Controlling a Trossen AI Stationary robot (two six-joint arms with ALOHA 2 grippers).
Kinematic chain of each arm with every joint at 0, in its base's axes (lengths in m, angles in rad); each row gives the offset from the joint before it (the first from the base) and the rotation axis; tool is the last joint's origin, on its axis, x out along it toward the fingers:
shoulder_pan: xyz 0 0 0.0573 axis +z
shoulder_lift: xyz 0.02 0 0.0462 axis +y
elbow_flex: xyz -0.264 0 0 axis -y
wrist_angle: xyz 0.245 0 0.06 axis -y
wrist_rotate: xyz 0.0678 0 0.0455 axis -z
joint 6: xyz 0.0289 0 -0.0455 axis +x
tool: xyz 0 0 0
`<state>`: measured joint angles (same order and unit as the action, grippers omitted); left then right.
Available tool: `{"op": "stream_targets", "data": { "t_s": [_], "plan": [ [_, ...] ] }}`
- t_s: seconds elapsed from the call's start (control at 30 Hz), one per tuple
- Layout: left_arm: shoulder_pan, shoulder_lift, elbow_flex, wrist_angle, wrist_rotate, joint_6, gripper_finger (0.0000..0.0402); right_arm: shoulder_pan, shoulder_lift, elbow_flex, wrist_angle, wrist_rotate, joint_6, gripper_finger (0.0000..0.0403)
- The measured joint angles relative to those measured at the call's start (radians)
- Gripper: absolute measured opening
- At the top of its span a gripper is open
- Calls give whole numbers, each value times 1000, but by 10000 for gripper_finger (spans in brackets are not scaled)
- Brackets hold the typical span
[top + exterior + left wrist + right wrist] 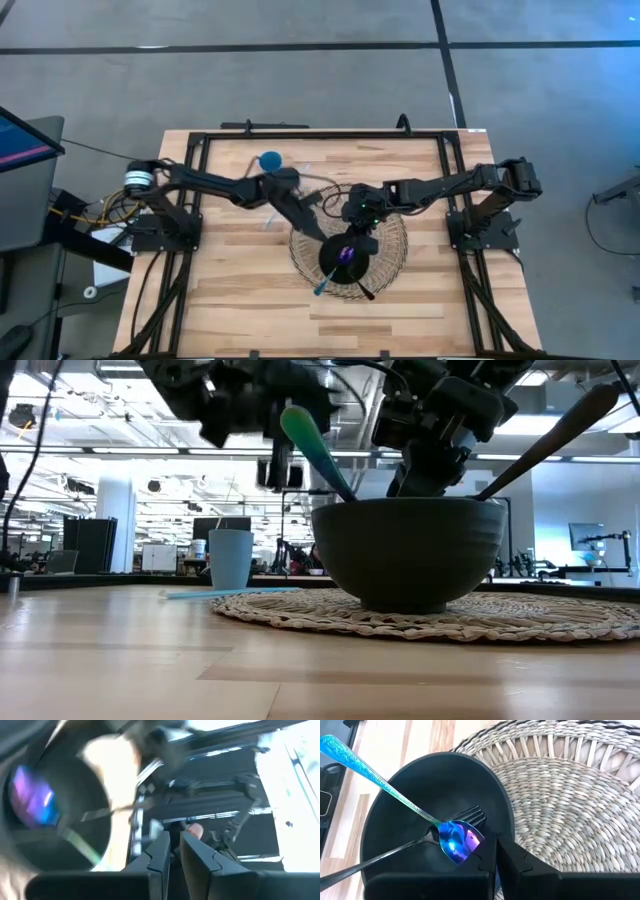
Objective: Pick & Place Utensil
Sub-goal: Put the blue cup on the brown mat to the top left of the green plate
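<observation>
Item: dark bowl point(435, 810), standing on a round woven mat point(392, 262) at the middle of the wooden surface point(230, 300).

Contents: an iridescent blue spoon point(457, 840), head down in the bowl's bottom, its handle rising over the rim; a dark fork point(445, 827), tines beside the spoon's head, its handle out over the rim the other way. The two long axes cross inside the bowl.

Right hand point(496, 851): fingers drawn close together with nothing between them, hanging just above the bowl's rim on the mat side, the spoon's head immediately beside its tips. By the high view this is the nearer arm.

Left hand point(172, 855): fingers nearly together, empty, raised beside the bowl on the opposite side.

Also present: a blue cup point(231, 558) and a pale straw-like stick point(225, 593), both off the mat.

Clearance: judged tight inside the bowl, with rim and both handles close; open surface lies toward the near edge.
</observation>
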<state>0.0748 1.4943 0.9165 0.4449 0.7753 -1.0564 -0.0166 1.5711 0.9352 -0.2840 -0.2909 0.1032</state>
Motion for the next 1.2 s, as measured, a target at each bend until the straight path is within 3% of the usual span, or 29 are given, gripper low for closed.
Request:
{"op": "stream_targets", "data": {
  "t_s": [0.17,0.27,0.47,0.57,0.67,0.97,1.2],
  "plan": [
    [55,-162,1,-68,3,241,45,0,0,7,-1,0,-1,1],
    [99,-253,1,-217,-36,404,44,0,0,20,0,1,-5,1],
    [199,-386,0,-584,-346,720,35,0,0,42,2,3,-7,1],
    [246,-422,0,-680,-515,828,35,0,0,43,2,3,-8,1],
    [297,-433,0,-719,-581,896,42,0,0,43,2,3,-7,1],
    [444,-358,0,-778,-585,941,102,1,0,43,3,3,-8,1],
    [491,-261,0,-812,-606,956,144,1,0,43,1,3,-9,1]
  ]
}}
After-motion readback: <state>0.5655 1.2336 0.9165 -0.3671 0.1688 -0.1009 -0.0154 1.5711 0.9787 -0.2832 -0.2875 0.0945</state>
